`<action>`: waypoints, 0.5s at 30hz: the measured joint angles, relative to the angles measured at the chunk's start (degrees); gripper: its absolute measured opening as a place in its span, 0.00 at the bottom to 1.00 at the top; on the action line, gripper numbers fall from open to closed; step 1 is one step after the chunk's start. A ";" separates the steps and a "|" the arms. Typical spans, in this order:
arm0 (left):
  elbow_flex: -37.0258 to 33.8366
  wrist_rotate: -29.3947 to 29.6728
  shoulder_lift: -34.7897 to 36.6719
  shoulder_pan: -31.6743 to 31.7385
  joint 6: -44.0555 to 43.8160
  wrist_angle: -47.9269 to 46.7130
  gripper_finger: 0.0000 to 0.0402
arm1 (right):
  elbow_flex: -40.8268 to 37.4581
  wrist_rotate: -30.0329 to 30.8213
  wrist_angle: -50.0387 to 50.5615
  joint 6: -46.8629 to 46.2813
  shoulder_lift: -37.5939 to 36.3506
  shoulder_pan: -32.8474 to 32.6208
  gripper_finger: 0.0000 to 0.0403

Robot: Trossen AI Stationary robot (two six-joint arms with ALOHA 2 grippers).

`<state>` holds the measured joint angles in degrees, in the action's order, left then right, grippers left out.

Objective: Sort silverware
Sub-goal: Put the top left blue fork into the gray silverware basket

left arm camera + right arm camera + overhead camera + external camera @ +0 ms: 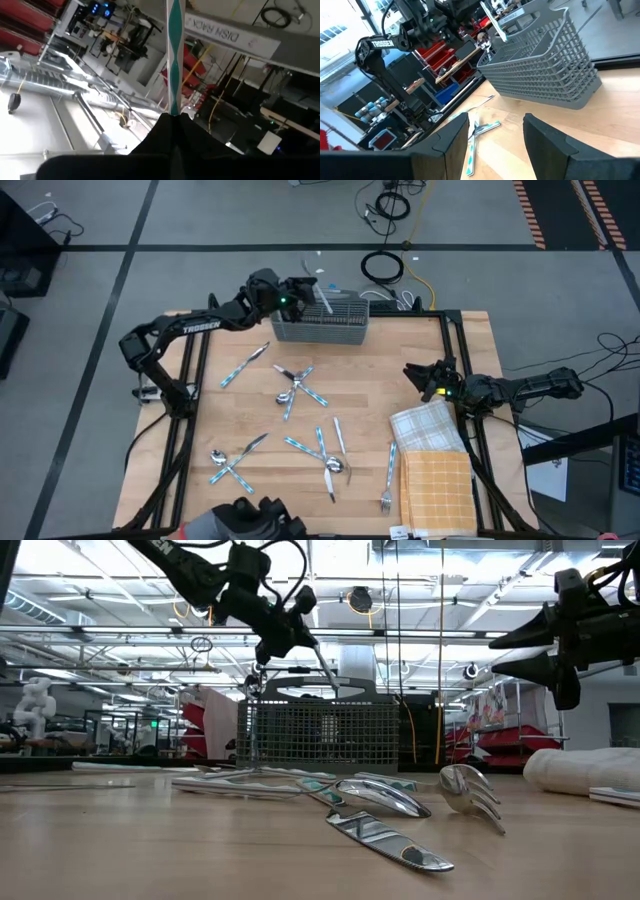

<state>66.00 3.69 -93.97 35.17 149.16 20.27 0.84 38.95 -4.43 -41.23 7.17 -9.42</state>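
The left tool (306,288) is clamped on one piece of silverware (323,298), gripping the light blue patterned handle. It hangs above the middle of the grey wire-mesh caddy (322,326), at the far edge of the worktop (400,380). The held piece slants down toward the caddy; whether its tip is inside a compartment cannot be told. Its head is not clear, so fork, spoon or knife cannot be told.

The right tool (425,381) waits with its fingers apart over the right side of the worktop, beside a checked cloth (425,427).

The remaining silverware (300,385) lies scattered on the worktop in front of the caddy, several pieces crossed over one another.

The step in hand appears to be placement of the held piece. To do it well, the piece should be brought closer to upright and centred over one compartment. It should then be lowered until the rim guides it, and released only then. A release on a slant risks the piece catching on the rim or falling outside.
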 joint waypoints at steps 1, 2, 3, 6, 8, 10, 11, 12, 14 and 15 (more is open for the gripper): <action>0.00 -0.07 -0.16 0.03 0.11 0.81 0.03 | 0.00 0.27 0.00 0.23 0.01 0.01 0.44; 0.00 -0.40 -0.21 0.05 0.11 1.68 0.03 | 0.00 0.41 0.00 0.35 0.01 0.01 0.44; 0.03 -0.66 -0.24 0.07 0.11 2.02 0.03 | 0.00 0.42 0.00 0.39 0.00 0.00 0.44; 0.09 -1.54 -1.18 -0.08 0.13 2.07 0.03 | 0.00 0.34 0.00 0.39 0.00 0.00 0.44; 0.09 -1.71 -2.08 -0.17 0.17 1.67 0.03 | 0.00 0.31 0.00 0.63 0.01 0.01 0.44; 0.09 -1.62 -2.90 -0.17 1.03 2.40 0.03 | 0.00 0.28 0.00 1.41 -0.01 -0.01 0.44; 0.09 -1.37 -3.21 -0.34 1.32 2.93 0.03 | 0.00 0.27 0.02 1.64 0.00 -0.01 0.44; 0.09 -1.11 -3.57 -0.45 1.37 3.81 0.03 | 0.00 0.27 0.02 1.84 0.00 0.01 0.44; 0.09 -1.08 -4.29 -1.03 1.42 5.58 0.03 | 0.00 0.10 0.02 2.12 -0.01 0.00 0.44; 0.09 -1.10 -4.43 -1.20 1.40 6.09 0.03 | 0.00 0.02 0.02 2.31 0.01 -0.01 0.44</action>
<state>66.08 2.59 -98.40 33.97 150.56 26.36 0.84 38.98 -4.40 -38.92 7.18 -9.43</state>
